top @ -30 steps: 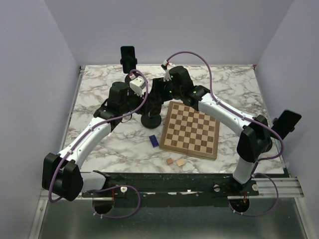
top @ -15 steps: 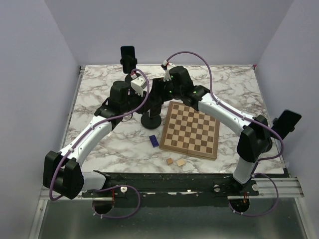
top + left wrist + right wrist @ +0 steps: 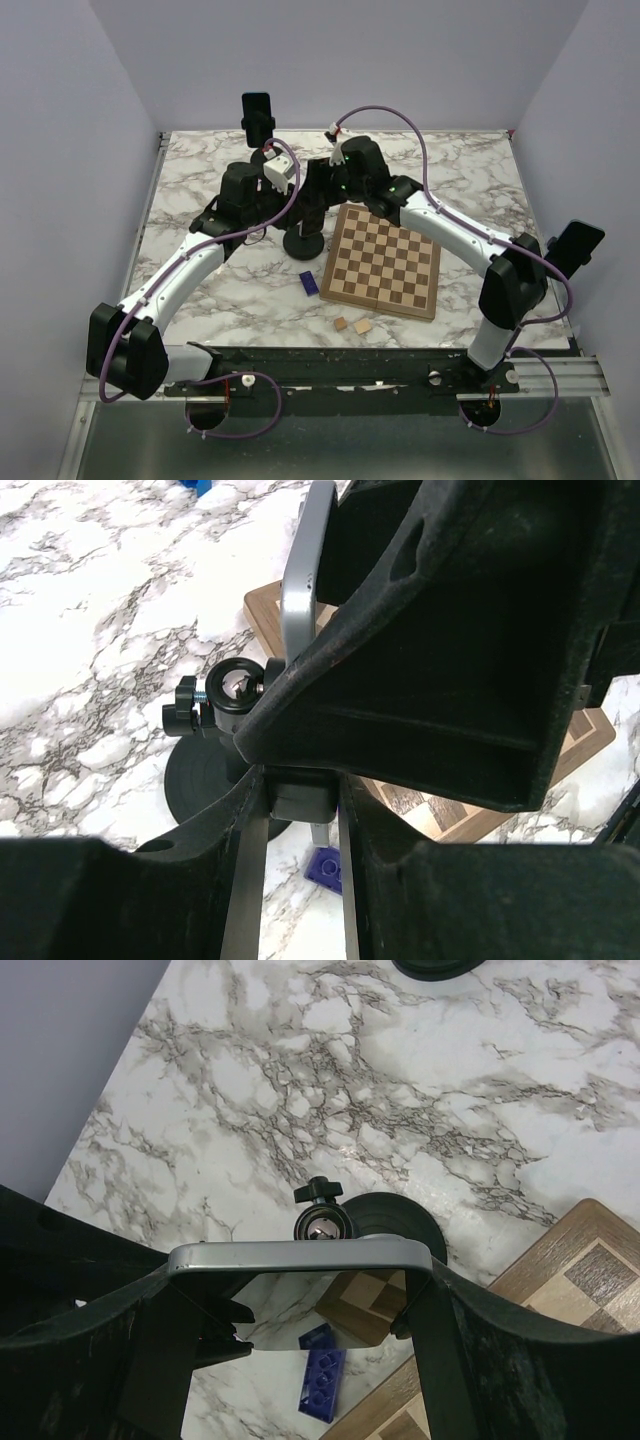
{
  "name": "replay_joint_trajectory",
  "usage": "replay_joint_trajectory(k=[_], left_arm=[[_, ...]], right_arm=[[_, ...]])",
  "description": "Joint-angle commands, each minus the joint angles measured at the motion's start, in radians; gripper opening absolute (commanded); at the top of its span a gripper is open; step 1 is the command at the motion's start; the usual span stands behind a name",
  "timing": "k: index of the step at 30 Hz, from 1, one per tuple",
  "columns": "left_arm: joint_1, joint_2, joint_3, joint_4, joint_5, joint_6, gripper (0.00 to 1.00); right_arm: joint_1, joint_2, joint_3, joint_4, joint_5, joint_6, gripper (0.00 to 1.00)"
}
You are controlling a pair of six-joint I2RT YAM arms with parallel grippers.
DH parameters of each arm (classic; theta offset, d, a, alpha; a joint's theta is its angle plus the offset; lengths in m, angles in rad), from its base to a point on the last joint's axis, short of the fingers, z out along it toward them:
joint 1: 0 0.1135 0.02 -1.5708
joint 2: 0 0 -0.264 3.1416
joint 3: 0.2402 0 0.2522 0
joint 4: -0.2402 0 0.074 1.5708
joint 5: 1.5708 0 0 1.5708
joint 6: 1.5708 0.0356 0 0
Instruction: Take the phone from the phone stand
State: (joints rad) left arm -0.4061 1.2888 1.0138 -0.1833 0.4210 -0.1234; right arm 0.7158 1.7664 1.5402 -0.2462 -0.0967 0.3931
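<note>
the right gripper (image 3: 300, 1272) is clenched on the silver-edged phone (image 3: 300, 1254), which stands edgewise just above the phone stand (image 3: 205, 775) on the marble table (image 3: 300, 1080). the left gripper (image 3: 297, 812) grasps the stand below the phone.

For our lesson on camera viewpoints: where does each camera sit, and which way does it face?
Top external: above and behind, looking down at the table; left arm and right arm show.
Left wrist: on the left arm, facing the phone stand's side; its jaws show.
Right wrist: above, facing down at the phone's top edge between its jaws.
Shared: both wrist views show phone, stand base and blue block.
</note>
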Motion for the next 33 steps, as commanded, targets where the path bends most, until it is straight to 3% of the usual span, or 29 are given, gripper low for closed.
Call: replay_joint_trajectory(k=[1, 11, 20, 23, 28, 33], left_arm=[[-0.011, -0.024, 0.02, 0.033, 0.137, -0.008, 0.0], [-0.011, -0.056, -0.025, 0.069, 0.151, 0.034, 0.0], [-0.008, -0.083, -0.06, 0.098, 0.067, 0.048, 0.0], [-0.008, -0.099, -0.074, 0.103, -0.003, 0.053, 0.0], [-0.01, -0.182, -0.15, 0.211, -0.099, 0.06, 0.0], [-0.014, -0.186, -0.159, 0.213, -0.143, 0.056, 0.0]], right_arm=[[-0.037, -0.033, -0.005, 0.08, -0.029, -0.025, 0.01], [-0.114, -0.016, -0.039, 0.133, -0.352, -0.146, 0.01], [-0.145, -0.031, -0.069, 0.228, -0.398, -0.174, 0.01], [-0.146, -0.035, -0.062, 0.237, -0.342, -0.147, 0.01], [-0.146, -0.061, -0.08, 0.271, -0.104, -0.057, 0.01], [-0.138, -0.087, -0.123, 0.296, 0.071, -0.059, 0.01]])
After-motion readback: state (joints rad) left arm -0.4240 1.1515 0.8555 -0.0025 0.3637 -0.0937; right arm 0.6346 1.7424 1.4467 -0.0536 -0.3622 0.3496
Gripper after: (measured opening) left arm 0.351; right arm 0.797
